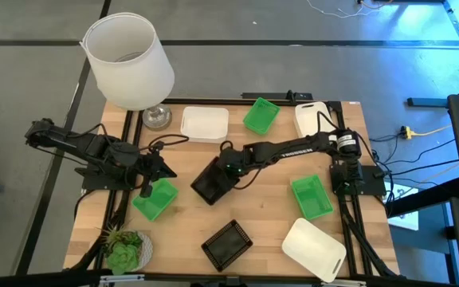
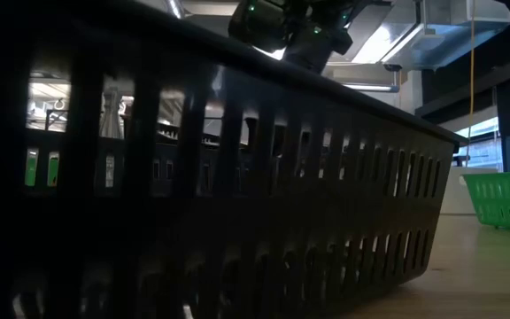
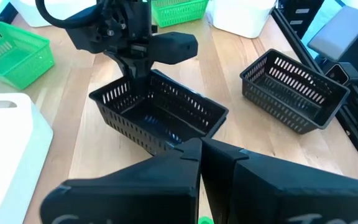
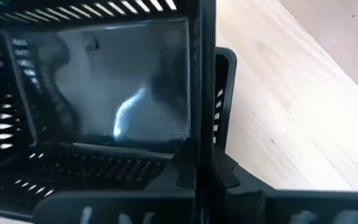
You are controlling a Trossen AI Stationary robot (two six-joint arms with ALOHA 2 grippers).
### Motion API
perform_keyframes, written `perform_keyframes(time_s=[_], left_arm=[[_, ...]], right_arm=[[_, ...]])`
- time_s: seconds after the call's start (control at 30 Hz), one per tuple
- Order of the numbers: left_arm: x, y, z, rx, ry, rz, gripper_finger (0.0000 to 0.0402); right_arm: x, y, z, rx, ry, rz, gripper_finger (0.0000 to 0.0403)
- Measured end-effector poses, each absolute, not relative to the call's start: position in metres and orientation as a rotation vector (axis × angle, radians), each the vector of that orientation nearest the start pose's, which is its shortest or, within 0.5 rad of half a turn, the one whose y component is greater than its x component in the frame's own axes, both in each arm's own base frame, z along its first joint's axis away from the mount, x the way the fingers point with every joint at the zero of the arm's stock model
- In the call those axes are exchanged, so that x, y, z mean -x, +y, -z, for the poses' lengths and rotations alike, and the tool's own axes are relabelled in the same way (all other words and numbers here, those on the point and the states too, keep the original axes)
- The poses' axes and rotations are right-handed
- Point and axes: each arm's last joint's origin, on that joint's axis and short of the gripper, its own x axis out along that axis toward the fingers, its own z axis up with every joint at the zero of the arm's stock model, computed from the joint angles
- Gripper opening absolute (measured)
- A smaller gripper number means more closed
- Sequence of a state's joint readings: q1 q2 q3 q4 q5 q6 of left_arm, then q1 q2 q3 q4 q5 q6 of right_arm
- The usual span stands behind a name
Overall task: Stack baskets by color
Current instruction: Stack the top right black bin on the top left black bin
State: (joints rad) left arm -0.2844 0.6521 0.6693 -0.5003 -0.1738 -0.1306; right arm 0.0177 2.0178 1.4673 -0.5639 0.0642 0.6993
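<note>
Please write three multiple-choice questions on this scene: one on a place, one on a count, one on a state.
1. The plant stands nearest to: A the lamp; B a green basket; C a white basket.
2. Green baskets seen from above: A two; B three; C four.
3. The right gripper is: A open; B shut on a black basket; C shut on a white basket.

Key: B, that basket lies just beside the plant; B, one more at the back and one at the right; B, its fingers pinch the basket's wall.
</note>
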Motion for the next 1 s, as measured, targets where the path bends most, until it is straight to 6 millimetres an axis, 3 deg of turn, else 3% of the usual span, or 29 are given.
perform_keyframes(time_s=[0.17,0.53,0.73,1.0], left_arm=[[-0.135,-0.034,-0.283,0.018,0.477,0.077,0.0],[-0.135,-0.033,-0.283,0.011,0.473,0.051,0.0],[-0.135,-0.033,-0.283,0.01,0.474,0.051,0.0],[-0.135,-0.033,-0.283,0.001,0.48,0.053,0.0]], right_arm=[[-0.417,0.006,-0.18,-0.566,1.062,0.411,0.0],[-0.42,0.01,-0.22,-0.491,1.153,0.37,0.0],[-0.422,0.005,-0.23,-0.608,1.171,0.333,0.0],[-0.421,-0.009,-0.23,-0.73,1.164,0.424,0.0]])
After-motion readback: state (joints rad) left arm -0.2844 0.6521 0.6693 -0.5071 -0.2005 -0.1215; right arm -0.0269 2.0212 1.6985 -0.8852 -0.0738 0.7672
